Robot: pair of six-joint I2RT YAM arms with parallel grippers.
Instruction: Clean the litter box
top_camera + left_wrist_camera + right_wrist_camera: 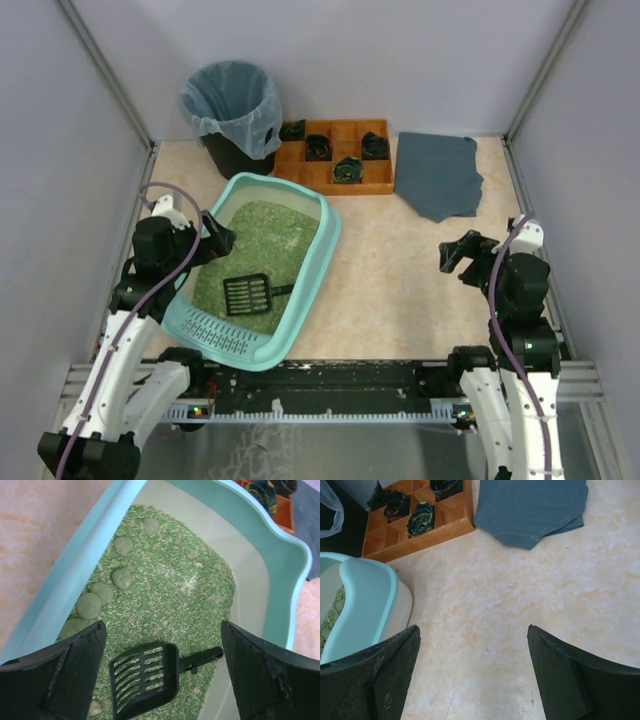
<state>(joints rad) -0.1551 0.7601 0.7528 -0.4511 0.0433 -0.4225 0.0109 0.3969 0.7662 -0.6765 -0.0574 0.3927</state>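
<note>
Lying slantwise along the left side of the counter (400,280), the litter box (225,335) has its slotted lip toward the near-left corner and its rounded end toward the far edge. Green granular litter fills it, and several rounded clumps (121,577) sit in a loose row against its left wall. A black slotted scoop (250,293) rests on the litter near the lip end, its short handle pointing at the right wall.

The left gripper (215,238) hangs over the box with its jaws spread wide and nothing between them; the scoop lies just below it in the wrist view. The right gripper (455,255) is likewise spread and empty, over bare counter well apart from the box.

The step in hand is probably taking up the scoop. To do it well, the left gripper should turn so its jaws straddle the handle, not the blade. It should come down clear of the right wall and close far enough back that the blade can tip.

Beyond the box, a black bin with a clear bag (232,115), an orange compartmented tray (316,176) and a blue-grey cloth (438,175) line the far edge. No brand, label or writing can be read anywhere.
</note>
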